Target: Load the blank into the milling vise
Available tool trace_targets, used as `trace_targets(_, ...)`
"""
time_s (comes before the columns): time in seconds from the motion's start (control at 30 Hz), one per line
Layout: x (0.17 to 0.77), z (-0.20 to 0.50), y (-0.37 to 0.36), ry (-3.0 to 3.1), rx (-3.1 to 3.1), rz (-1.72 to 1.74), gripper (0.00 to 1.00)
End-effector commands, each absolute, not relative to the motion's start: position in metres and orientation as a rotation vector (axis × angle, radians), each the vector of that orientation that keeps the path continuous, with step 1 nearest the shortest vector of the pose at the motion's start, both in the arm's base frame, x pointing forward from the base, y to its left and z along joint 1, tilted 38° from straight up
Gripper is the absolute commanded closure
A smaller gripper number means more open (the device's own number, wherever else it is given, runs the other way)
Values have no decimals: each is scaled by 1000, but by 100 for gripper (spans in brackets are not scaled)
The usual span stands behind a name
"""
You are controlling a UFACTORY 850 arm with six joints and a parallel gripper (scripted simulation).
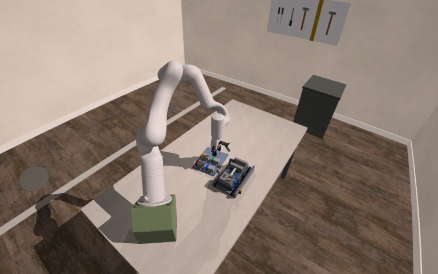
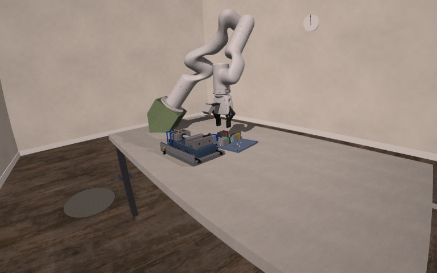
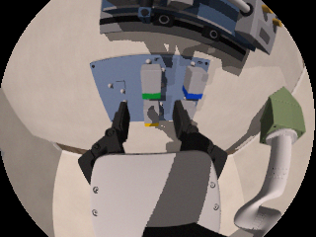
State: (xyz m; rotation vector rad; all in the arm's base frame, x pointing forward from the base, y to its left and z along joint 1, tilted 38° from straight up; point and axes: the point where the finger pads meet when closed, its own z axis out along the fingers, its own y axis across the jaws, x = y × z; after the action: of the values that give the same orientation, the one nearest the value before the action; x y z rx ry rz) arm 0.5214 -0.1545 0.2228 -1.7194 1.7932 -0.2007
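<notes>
The blank with the green end lies on the blue infeed plate, beside a blue-ended blank. It also shows in the top view and the exterior view. My gripper is open and empty. It hangs above the plate, fingers pointing down, over the plate's side away from the vise. In the exterior view the gripper is well above the blanks. A yellow-ended blank shows between my fingertips, far below them. The vise stands empty between its jaws.
A red-ended blank and a yellow-ended blank also lie on the plate. The vise sits on a raised plate with blue hoses at its far end. The arm's green base stands at the table's near end.
</notes>
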Motion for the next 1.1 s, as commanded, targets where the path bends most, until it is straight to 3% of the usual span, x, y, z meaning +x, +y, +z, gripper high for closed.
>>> trace_targets(0.0, 521, 224, -155, 1793, -1719, -203, 32)
trace_targets(1.07, 517, 229, -156, 1793, -1719, -203, 32)
